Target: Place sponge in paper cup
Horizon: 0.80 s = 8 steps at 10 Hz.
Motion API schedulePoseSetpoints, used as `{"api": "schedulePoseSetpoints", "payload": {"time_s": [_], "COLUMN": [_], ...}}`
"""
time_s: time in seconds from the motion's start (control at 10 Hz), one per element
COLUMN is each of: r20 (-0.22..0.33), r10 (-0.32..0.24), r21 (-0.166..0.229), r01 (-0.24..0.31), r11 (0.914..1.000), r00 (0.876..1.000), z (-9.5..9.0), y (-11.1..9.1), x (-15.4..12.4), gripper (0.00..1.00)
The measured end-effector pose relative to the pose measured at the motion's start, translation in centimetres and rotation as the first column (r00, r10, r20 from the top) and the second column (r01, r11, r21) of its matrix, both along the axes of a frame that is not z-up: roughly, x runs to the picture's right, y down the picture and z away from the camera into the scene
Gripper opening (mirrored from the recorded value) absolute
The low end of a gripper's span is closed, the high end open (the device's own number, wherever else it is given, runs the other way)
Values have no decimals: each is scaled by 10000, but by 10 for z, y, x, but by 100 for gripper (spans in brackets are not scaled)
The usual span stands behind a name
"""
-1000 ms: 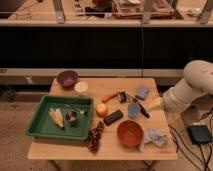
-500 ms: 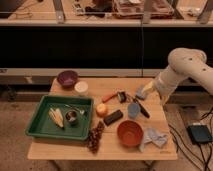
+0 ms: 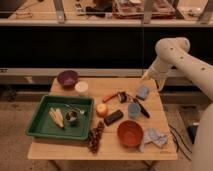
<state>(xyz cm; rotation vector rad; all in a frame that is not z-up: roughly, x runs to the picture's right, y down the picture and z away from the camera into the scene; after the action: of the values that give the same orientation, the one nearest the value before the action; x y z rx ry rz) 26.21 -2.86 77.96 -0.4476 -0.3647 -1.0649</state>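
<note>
A small blue-grey sponge (image 3: 143,92) lies on the wooden table (image 3: 55,145) near its far right corner. A grey-blue cup (image 3: 133,110) stands upright just in front of it, and a white cup (image 3: 81,88) stands at the far left beside a purple bowl (image 3: 67,78). My gripper (image 3: 151,79) hangs at the end of the white arm (image 3: 172,50), above the table's far right edge, just behind and above the sponge. It holds nothing that I can see.
A green tray (image 3: 37,125) with corn and a metal cup sits front left. An orange (image 3: 102,109), a dark block (image 3: 113,117), a red bowl (image 3: 130,133), a crumpled cloth (image 3: 154,138), grapes (image 3: 95,137) and red- and black-handled tools (image 3: 120,96) crowd the middle and right.
The arm has swung back from the table's right side, and my gripper now hangs behind the sponge at the far right edge. The objects on the table have not moved.
</note>
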Motion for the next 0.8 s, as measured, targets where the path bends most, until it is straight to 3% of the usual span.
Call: {"api": "schedulePoseSetpoints", "payload": {"time_s": [0.4,0.6,0.8], "r20": [-96,-571,-763], "r10": [17,96,344], "r21": [4,325,772], "r01": [-17,-77,-285], "r11": [10000,9994,9966], "r00": [10000,9983,9965], "z": [2,22,57], "y": [1,-3,-12], "x": [3,13,17], "gripper": [65,65,65]}}
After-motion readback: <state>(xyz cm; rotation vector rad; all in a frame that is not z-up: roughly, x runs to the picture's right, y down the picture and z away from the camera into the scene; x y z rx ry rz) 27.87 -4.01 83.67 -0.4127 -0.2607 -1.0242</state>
